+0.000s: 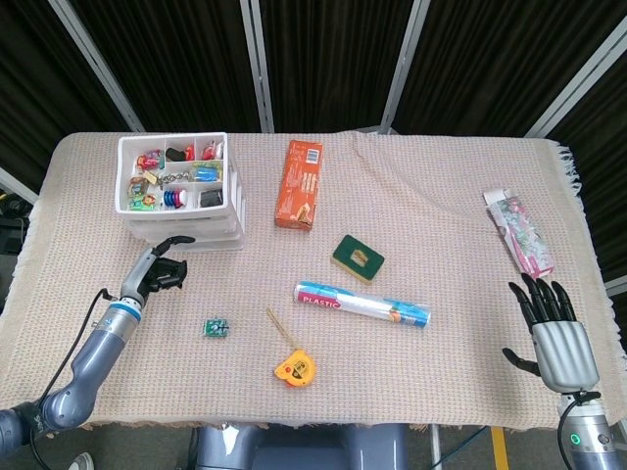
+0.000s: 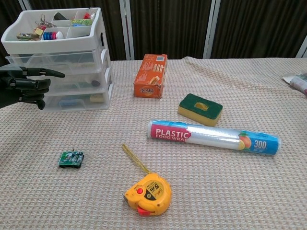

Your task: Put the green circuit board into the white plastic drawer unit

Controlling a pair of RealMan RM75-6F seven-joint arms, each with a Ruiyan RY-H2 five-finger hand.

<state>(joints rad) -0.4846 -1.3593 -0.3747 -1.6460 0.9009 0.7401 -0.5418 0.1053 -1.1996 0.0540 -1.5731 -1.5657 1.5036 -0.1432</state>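
The small green circuit board (image 1: 216, 327) (image 2: 71, 159) lies flat on the cloth, left of centre. Behind it, at the back left, stands the white plastic drawer unit (image 1: 238, 196) (image 2: 91, 45), with an open top tray of small colourful items and clear drawers below. My left hand (image 1: 162, 266) (image 2: 26, 86) hovers just in front of the drawer fronts. Its fingers are curled in, one digit points toward the unit, and it holds nothing. The board lies apart from it, nearer the front. My right hand (image 1: 558, 333) hovers at the front right edge, fingers spread and empty.
An orange box (image 1: 299, 184) (image 2: 151, 75) stands right of the drawer unit. A green-topped sponge (image 1: 357, 258) (image 2: 200, 109) and a plastic wrap roll (image 1: 362, 305) (image 2: 213, 136) lie mid-table. A yellow tape measure (image 1: 294, 368) (image 2: 148, 193) is near the front, and a printed packet (image 1: 519, 233) at the far right.
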